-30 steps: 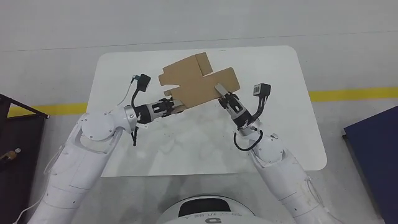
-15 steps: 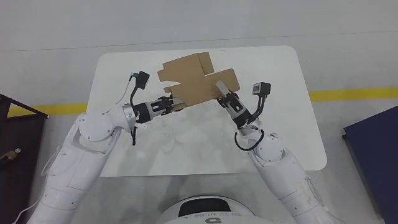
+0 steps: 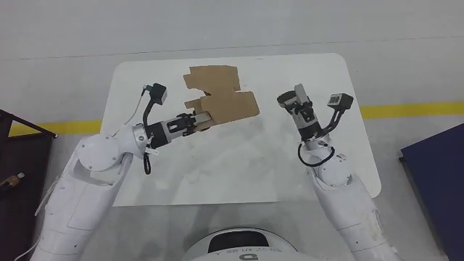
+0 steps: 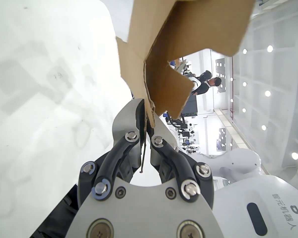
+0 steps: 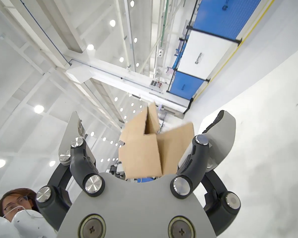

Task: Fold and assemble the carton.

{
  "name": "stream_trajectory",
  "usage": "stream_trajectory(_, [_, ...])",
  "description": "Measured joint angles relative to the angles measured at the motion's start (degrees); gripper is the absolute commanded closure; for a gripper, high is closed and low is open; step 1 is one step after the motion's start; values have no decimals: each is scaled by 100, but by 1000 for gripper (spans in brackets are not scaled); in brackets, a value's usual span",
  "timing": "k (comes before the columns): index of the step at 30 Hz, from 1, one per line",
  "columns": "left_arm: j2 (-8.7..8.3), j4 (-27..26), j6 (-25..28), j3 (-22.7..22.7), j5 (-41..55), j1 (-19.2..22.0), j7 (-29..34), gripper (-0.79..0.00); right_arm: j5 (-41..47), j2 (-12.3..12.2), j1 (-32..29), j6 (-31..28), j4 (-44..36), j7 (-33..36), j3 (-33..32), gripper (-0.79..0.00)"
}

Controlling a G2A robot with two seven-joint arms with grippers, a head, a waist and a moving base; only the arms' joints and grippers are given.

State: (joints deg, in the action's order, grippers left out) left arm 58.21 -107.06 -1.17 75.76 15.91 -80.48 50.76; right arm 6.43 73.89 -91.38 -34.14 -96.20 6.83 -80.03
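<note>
Right tool (image 3: 292, 96) has let go and pulled back; it sits well apart from the brown cardboard carton blank (image 3: 221, 96), jaws spread, nothing between them. Left tool (image 3: 197, 121) is clamped on the carton's near edge, holding it above the white rounded bench (image 3: 326, 145). Step looks like a regrasp between folds, with the carton barely formed. Next move likely needs the right tool back on a free flap while the left braces.

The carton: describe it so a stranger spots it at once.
Start at the white rounded table. Over its far middle is the carton, a partly folded brown cardboard piece with notched flaps, one edge pinched by the left gripper. It is the only brown thing there; the open right gripper is clear of it.
</note>
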Motion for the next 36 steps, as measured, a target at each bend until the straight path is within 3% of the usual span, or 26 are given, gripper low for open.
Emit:
stream_trajectory(2, [-6,88,-49,-13,93,40,186,0,136,-13,-81,-121,-262,53,-110,-705])
stream_trajectory(6, [-7,257,-107,-145,207,177,581,0,808,-37,-76,-211,-646,884,119,-699])
stream_trajectory(16, [-71,453,-786,-149,518,646,1735,0,1323,25,650,255,413,1557,724,-742])
stream_trajectory(21, [-107,379,-847,138,948,687,1874,0,1876,39,824,437,965,2096,885,-770])
stream_trajectory(26, [-133,395,-803,309,1294,747,2050,0,2666,32,870,496,1254,2954,953,-742])
stream_trajectory(36, [-138,680,-769,148,1374,978,2079,0,4723,98,1042,784,1668,4869,1207,-751])
